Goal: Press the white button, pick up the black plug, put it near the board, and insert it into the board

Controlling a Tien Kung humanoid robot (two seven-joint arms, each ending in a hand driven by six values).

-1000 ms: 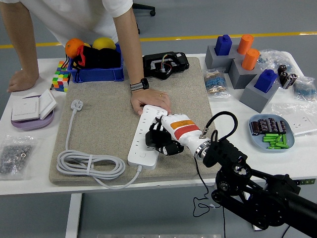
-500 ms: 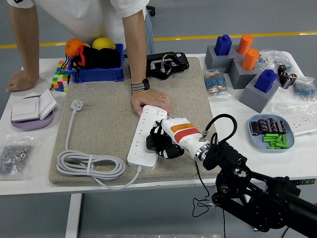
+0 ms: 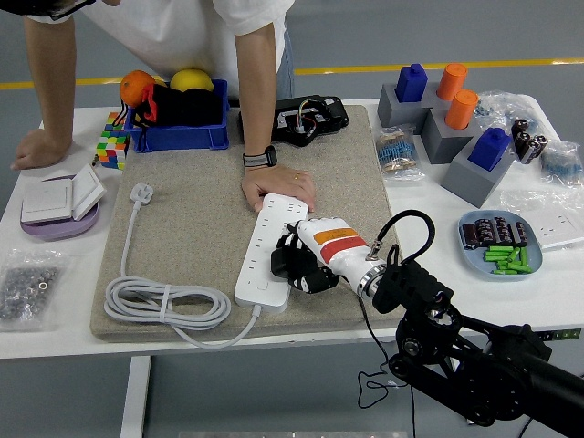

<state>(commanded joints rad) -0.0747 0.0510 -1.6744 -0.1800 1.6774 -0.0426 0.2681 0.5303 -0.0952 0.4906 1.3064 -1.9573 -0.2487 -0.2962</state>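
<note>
Under the robot hand (image 3: 306, 260), white board (image 3: 265, 255).

- No readable text, brand, number or sign shows anywhere.
- The orange band on the robot's white right hand (image 3: 321, 251), resting at the white power strip (image 3: 270, 248), carries no legible print.

Just one camera here, mounted high on the robot's side, looking forward and down across the white table (image 3: 55, 324) toward its far edge.
</note>
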